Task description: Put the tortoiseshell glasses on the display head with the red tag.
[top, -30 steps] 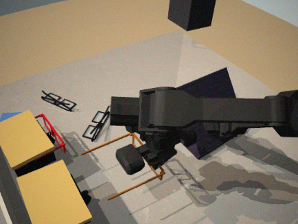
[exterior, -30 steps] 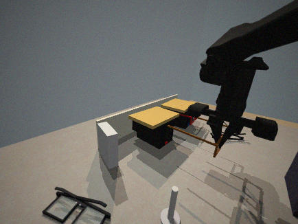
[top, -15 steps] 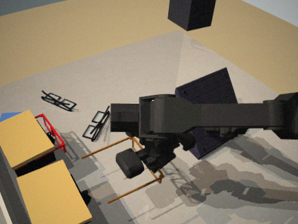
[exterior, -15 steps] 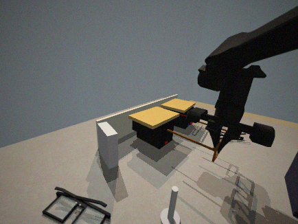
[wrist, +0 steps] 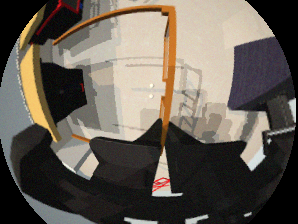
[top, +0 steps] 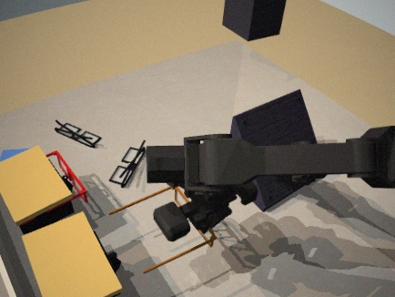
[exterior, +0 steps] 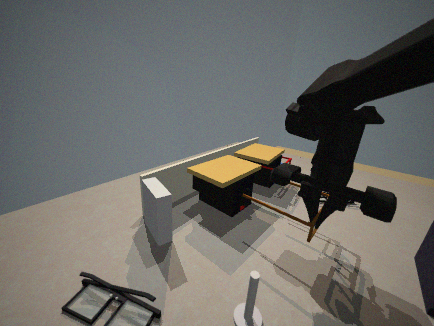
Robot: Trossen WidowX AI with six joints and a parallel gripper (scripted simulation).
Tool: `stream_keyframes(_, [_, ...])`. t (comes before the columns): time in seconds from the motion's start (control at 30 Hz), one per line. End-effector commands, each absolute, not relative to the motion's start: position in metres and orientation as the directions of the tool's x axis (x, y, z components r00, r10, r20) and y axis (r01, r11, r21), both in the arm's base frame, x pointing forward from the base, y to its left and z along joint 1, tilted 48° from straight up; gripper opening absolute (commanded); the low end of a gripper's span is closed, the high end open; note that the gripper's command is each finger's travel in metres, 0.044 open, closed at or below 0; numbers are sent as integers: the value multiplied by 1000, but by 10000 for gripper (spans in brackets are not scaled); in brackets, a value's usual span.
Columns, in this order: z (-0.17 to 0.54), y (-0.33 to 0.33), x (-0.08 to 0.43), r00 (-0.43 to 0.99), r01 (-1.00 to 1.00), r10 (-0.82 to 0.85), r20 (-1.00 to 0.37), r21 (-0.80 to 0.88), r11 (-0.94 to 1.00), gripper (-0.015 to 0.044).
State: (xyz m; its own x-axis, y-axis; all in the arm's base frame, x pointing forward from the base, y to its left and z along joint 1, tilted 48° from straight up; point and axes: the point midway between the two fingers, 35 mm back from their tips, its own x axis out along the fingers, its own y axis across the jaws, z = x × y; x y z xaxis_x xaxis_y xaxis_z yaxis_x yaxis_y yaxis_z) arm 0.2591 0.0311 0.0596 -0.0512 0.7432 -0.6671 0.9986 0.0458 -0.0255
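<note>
The tortoiseshell glasses [top: 136,202] [exterior: 275,209] [wrist: 172,50] hang in the air, their orange-brown temples open and pointing at the near display head [top: 73,260] [exterior: 225,195] [wrist: 62,92]. My gripper [exterior: 316,226] [wrist: 161,121] is shut on their front frame. The head is a black block with a yellow top and a small red tag [exterior: 242,207] [wrist: 82,87] low on its front. In the top view the temple tips stand short of it. The nose is hidden in the exterior view. The other head [top: 34,182] [exterior: 260,152] wears red glasses [top: 70,173] [exterior: 287,160].
Black glasses [top: 77,133] and a second black pair [top: 127,165] lie on the table. Another black pair [exterior: 90,302] and a white peg [exterior: 253,290] stand near the front in the exterior view. A dark block [top: 273,123] [wrist: 260,75] lies beneath my arm. A pale wall [exterior: 157,210] borders the heads.
</note>
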Motion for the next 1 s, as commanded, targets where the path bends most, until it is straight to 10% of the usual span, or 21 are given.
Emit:
stream_keyframes(0.0, [57, 33, 258, -51, 999, 746, -664, -31, 41, 0])
stream_keyframes(0.97, [56, 36, 288, -36, 999, 739, -672, -20, 31, 0])
